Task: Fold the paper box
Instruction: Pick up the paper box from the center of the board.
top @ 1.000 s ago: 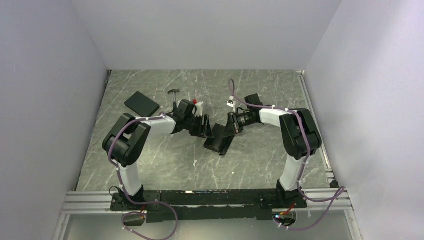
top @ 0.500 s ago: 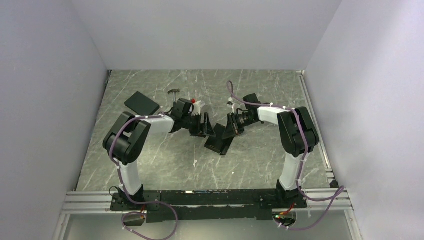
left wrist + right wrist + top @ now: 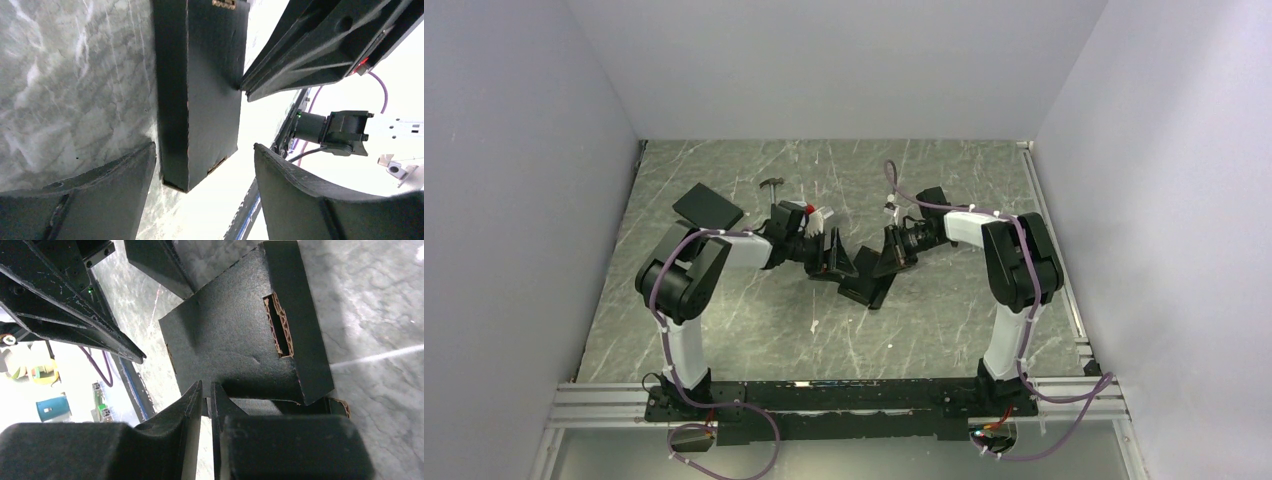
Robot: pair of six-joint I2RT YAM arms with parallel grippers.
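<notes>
**Top external view.** The paper box (image 3: 865,284) lies on the table (image 3: 724,320), to the right of the black slab (image 3: 708,208) and nearer the arm bases. Its long axis appears to run diagonally, from near-left to far-right. The left tool (image 3: 832,256) is at the box end facing the slab. The right tool (image 3: 886,256) is at the end away from the slab.

**Left wrist view.** One long box panel (image 3: 200,85) extends lengthwise away from the camera. The left tool (image 3: 202,155) is spread wide. Its fingers (image 3: 100,200) flank the near end of the panel and grip nothing.

**Right wrist view.** The right tool (image 3: 206,390) is narrowed to a slit and has its fingertips over a flat box panel (image 3: 230,345), gripping nothing. The slot in the panel (image 3: 278,326) exposes brown corrugation.
</notes>
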